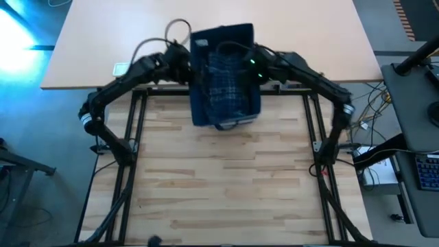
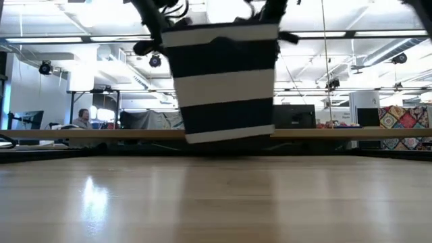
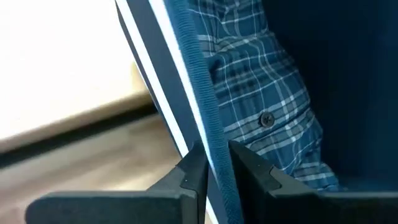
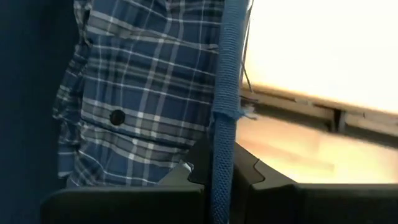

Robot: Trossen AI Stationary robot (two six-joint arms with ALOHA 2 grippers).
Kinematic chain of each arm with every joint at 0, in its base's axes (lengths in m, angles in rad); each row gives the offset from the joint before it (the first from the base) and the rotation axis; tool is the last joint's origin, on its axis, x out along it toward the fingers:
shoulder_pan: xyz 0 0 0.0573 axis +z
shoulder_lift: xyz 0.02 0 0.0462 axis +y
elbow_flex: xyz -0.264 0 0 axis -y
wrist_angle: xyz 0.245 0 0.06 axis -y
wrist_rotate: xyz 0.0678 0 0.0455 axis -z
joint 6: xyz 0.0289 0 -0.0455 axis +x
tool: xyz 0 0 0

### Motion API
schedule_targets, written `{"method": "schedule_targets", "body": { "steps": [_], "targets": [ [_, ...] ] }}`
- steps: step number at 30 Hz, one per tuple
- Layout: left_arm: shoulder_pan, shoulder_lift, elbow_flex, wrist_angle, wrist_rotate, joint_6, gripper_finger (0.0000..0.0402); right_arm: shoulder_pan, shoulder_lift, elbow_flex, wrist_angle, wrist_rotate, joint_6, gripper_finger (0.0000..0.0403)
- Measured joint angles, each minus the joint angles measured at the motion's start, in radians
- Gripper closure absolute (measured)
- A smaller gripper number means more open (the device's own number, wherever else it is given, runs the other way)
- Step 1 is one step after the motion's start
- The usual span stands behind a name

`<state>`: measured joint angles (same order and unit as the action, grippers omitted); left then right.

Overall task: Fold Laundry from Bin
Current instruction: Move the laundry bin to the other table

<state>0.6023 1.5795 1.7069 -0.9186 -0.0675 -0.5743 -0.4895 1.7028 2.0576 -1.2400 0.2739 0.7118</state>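
Here the bin [image 1: 224, 75] hangs above the far edge of the wooden table [image 1: 226, 178], with both arms reaching in to it from either side. The left gripper [image 3: 214, 171] is at the bin's left wall, its jaws pinching the blue woven rim [image 3: 199, 106], one finger outside the wall and one inside. The right gripper [image 4: 222, 165] is at the bin's right wall and does the same: its jaws are pressed onto the rim [image 4: 227, 74] there, the cloth edge running straight up between them.

Inside the bin lies the laundry [image 1: 226, 86], blue-and-white plaid cloth that fills most of the opening in the high view. In both wrist views the plaid lies just inside the gripped wall, with a dark button [image 3: 266, 119] showing on it.

In the low view the bin [image 2: 226, 81] shows its navy and pale stripes and tilts a little, its base above the table's far edge. Beyond the bin, a paler table [image 1: 137, 34] stands against the wooden one, and a person [image 2: 83, 118] sits far back in the room.
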Motion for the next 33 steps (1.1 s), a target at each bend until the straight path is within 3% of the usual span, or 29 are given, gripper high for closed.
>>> {"method": "schedule_targets", "body": {
  "steps": [8,13,17,27,33],
  "targets": [
    [0.247,0.043,0.064,0.007,0.152,0.120,0.0361,-0.121,0.259,0.304,0.008,-0.103,-0.068,0.0390],
    [0.344,0.132,0.193,0.023,0.157,0.199,0.0361,-0.182,0.289,0.278,0.150,-0.175,-0.072,0.0390],
    [0.372,0.224,0.311,0.008,0.135,0.252,0.0355,-0.209,0.301,0.278,0.195,-0.170,-0.077,0.0377],
    [0.376,0.385,0.646,-0.203,0.131,0.398,0.0238,-0.223,0.268,0.289,0.197,0.021,-0.177,0.0217],
    [0.378,0.285,0.545,-0.321,0.044,0.441,0.0180,-0.176,0.194,0.290,0.115,0.058,-0.331,0.0154]
  ]
}}
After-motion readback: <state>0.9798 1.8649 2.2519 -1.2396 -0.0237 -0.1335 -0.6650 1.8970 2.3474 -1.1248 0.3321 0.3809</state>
